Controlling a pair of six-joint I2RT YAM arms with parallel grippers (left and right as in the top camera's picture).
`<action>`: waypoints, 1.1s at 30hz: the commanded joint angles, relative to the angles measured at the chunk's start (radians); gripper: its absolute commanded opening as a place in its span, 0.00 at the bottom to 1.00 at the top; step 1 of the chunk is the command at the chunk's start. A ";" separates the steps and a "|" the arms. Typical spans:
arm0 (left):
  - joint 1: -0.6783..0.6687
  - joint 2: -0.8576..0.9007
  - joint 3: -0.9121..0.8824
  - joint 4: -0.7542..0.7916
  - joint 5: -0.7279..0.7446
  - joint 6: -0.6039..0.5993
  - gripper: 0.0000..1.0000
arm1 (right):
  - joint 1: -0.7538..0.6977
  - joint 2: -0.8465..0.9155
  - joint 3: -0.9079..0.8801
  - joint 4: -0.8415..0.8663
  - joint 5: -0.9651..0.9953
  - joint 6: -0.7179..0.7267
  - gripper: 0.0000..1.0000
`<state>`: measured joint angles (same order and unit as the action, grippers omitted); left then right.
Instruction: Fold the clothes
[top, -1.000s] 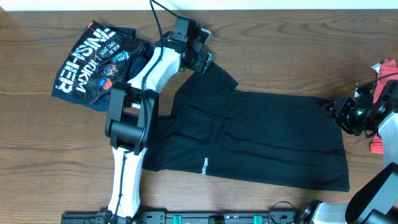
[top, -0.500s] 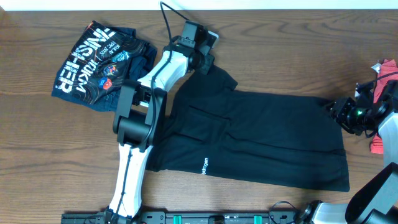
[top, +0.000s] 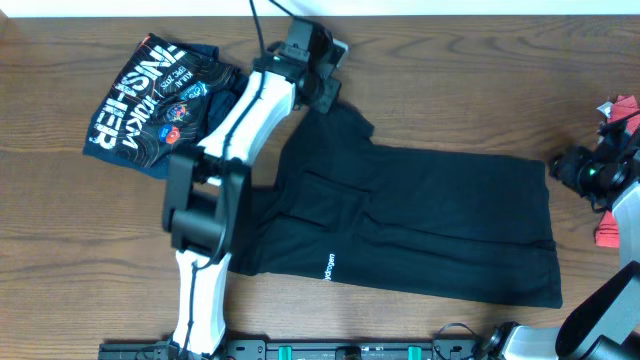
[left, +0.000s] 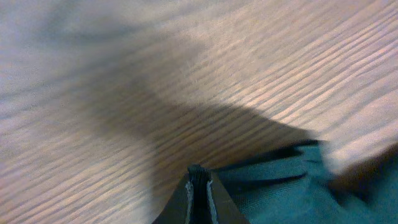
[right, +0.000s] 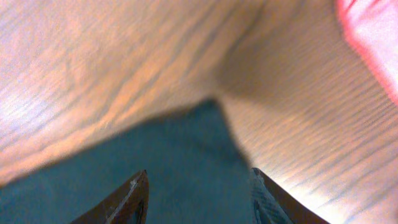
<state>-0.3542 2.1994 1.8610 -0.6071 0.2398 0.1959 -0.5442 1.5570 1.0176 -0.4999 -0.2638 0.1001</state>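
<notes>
The left arm (top: 245, 110) has white links, chunky black joints and a thin black cable (top: 253, 15). Its left gripper (left: 199, 180) is dark. The right arm (top: 628, 210) matches.

The T-shirt (top: 420, 220) lies spread on the table (top: 480, 80), from the middle to the right. Behind it to the left lies a second garment (top: 150, 105). A third garment (top: 622, 110) sits at the right edge. The left gripper (top: 326, 98) is at the T-shirt's rear left corner, and the left arm (top: 215, 170) crosses its left edge. The right gripper (top: 560, 168) is just beside the rear right corner.
</notes>
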 joint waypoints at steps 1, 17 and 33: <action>0.006 -0.048 0.009 -0.044 -0.024 0.006 0.06 | -0.002 0.012 0.016 0.043 0.068 -0.007 0.50; 0.001 -0.119 0.009 -0.266 -0.024 0.006 0.06 | 0.037 0.329 0.016 0.259 -0.057 0.042 0.50; -0.001 -0.222 0.009 -0.309 -0.024 0.006 0.06 | 0.037 0.347 0.016 0.194 -0.119 0.071 0.01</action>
<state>-0.3553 1.9965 1.8614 -0.9100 0.2253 0.1963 -0.5186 1.8915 1.0245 -0.3065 -0.3695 0.1452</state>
